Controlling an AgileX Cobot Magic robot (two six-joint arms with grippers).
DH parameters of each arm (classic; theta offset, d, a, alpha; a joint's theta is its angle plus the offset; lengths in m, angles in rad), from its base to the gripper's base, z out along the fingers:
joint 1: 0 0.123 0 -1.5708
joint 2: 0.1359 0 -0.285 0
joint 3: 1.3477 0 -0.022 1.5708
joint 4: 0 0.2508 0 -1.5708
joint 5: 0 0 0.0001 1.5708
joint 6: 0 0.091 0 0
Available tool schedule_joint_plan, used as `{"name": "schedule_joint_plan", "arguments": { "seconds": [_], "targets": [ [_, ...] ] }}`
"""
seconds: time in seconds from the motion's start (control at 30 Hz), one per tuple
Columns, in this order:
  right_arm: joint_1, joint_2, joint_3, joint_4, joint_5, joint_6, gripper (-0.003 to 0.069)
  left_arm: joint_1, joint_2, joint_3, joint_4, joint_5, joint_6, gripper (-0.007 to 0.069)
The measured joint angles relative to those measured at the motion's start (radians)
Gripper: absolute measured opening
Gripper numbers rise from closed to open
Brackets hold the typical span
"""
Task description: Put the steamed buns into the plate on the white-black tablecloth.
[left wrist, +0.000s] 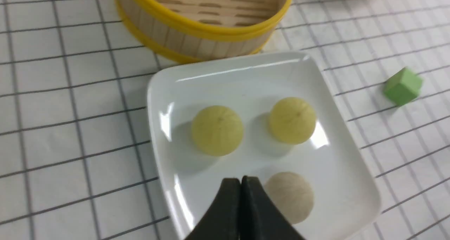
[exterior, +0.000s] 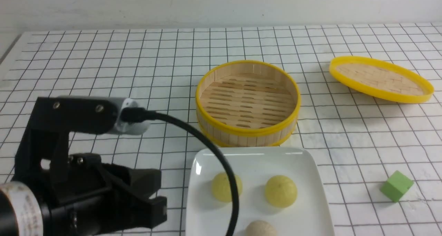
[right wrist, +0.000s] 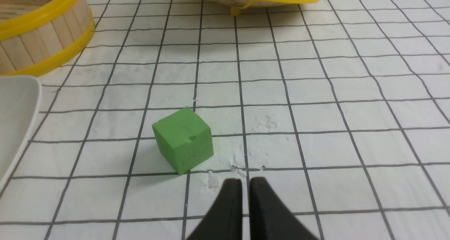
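All three steamed buns [left wrist: 218, 129] seen inside plate [left wrist: 246, 75], just before emptied steamer [left wrist: 197, 25]. Left gripper [left wrist: 240, 183] pressed together, empty; right gripper [right wrist: 245, 185] slightly parted, empty. Retreat to be made upward, plate left undisturbed.
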State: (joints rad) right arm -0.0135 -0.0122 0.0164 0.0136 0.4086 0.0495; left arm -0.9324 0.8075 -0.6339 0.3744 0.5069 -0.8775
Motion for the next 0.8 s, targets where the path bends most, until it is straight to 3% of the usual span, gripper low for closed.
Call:
{"name": "schedule_joint_plan", "arguments": {
  "seconds": [0.17, 0.63, 0.73, 0.8],
  "targets": [
    [0.000, 0.000, 0.000, 0.000, -0.001, 0.000, 0.0067, 0.000, -0.008, 0.067, 0.009, -0.054, -0.054, 0.0012],
    [0.000, 0.000, 0.000, 0.000, -0.001, 0.000, 0.0085, 0.028, -0.034, 0.086, 0.035, 0.005, -0.051, 0.0020],
    [0.000, 0.000, 0.000, 0.000, -0.001, 0.000, 0.0085, 0.150, -0.122, 0.123, 0.000, -0.017, -0.032, 0.0024],
    [0.000, 0.000, 0.000, 0.000, -0.001, 0.000, 0.0085, 0.302, -0.241, 0.183, -0.039, -0.039, 0.051, 0.0030]
  ]
}}
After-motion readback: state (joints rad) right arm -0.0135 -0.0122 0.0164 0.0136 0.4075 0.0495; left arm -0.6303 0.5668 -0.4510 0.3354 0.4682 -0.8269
